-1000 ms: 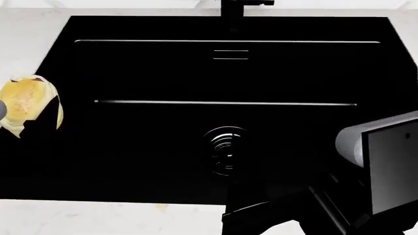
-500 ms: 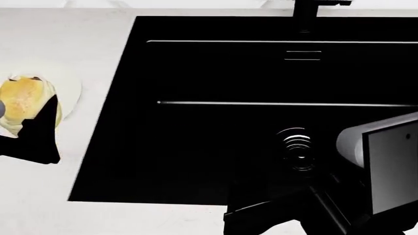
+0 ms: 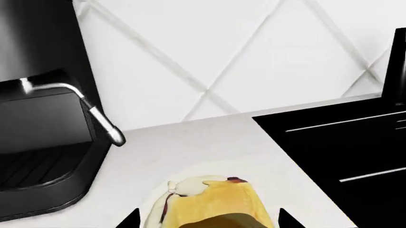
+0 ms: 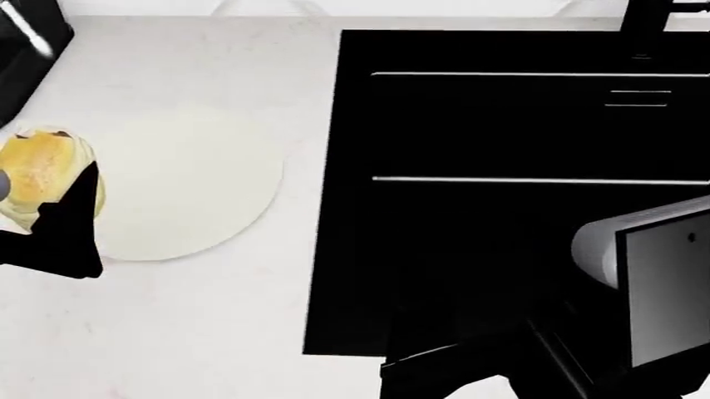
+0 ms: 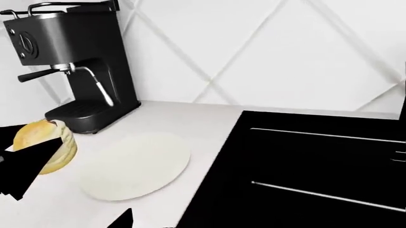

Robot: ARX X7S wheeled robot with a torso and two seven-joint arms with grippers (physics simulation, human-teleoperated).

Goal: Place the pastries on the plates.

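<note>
The small pale-yellow bun [image 4: 39, 176] with dark berry spots sits between my left gripper's [image 4: 56, 208] black fingers, which are shut on it. In the left wrist view the bun [image 3: 209, 204] fills the gap between the two fingertips [image 3: 130, 219]. One off-white plate [image 4: 183, 183] lies on the white counter just right of the bun. The right wrist view shows the plate [image 5: 136, 164] and the held bun [image 5: 47, 142] beside its edge. My right gripper [image 5: 203, 221] is empty over the sink's near edge, with one fingertip [image 5: 123, 218] showing far off centre. The loaf and a second plate are out of view.
A black sink [image 4: 521, 191] with a faucet [image 4: 666, 17] fills the right of the counter. A black coffee machine [image 5: 70, 61] with a steam wand [image 3: 95, 114] stands at the back left, behind the plate. White diamond tiles back the counter.
The head view has swung left: the sink has slid to the right and the plate has come fully into view. The bun stays held in my left gripper. The right arm looks unmoved.
</note>
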